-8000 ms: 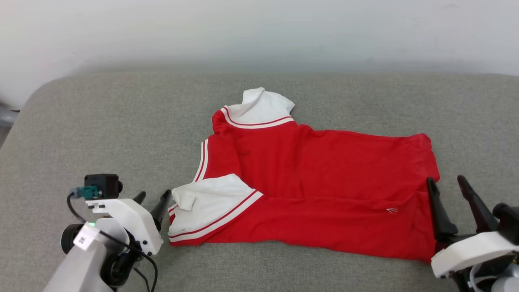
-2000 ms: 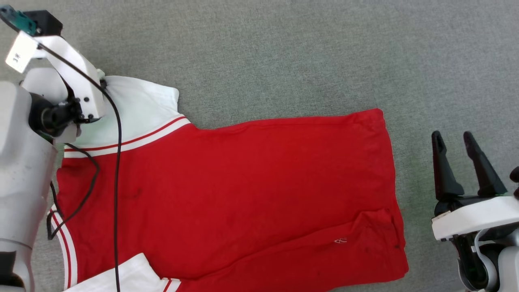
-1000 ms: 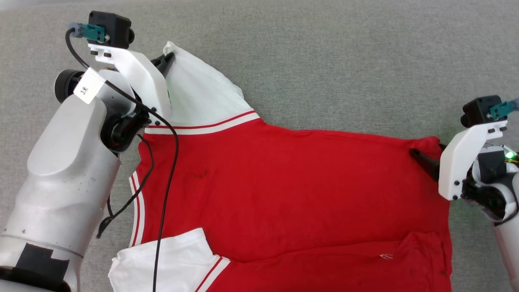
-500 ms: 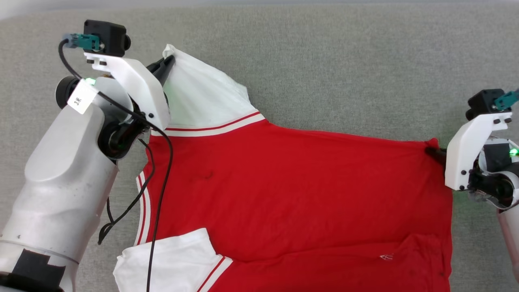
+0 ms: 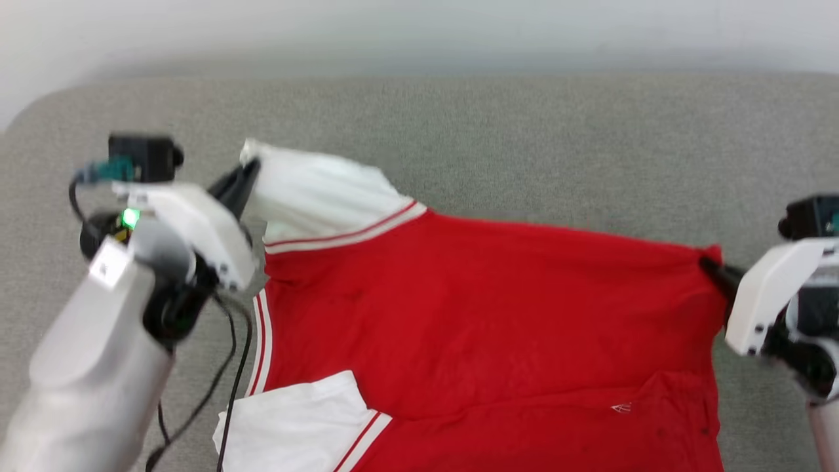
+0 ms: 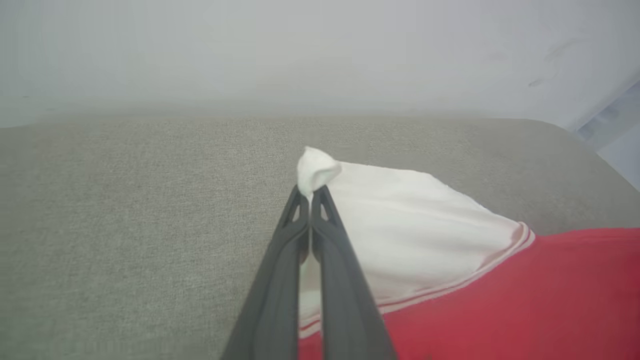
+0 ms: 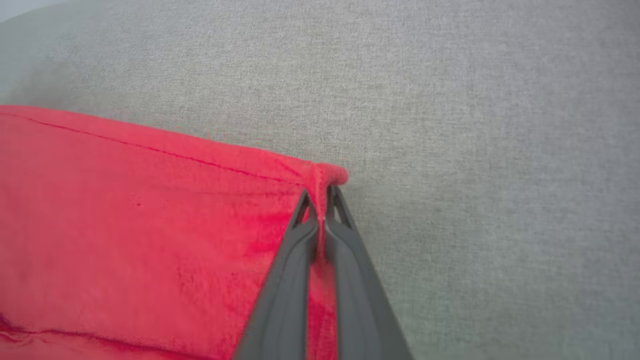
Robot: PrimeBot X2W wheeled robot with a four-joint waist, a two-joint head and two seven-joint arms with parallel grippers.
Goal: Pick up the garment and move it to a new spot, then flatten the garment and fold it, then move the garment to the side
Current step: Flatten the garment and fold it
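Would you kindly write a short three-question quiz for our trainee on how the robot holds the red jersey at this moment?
1. True or false: the right gripper is open and clear of the garment.
2. The left gripper is shut on: A) the neckline, B) the tip of the white sleeve, C) the small logo.
3. Fill in: the fabric surface under the garment is ___ in colour.
Key: 1 false, it is shut on the red hem corner; 2 B; 3 grey.
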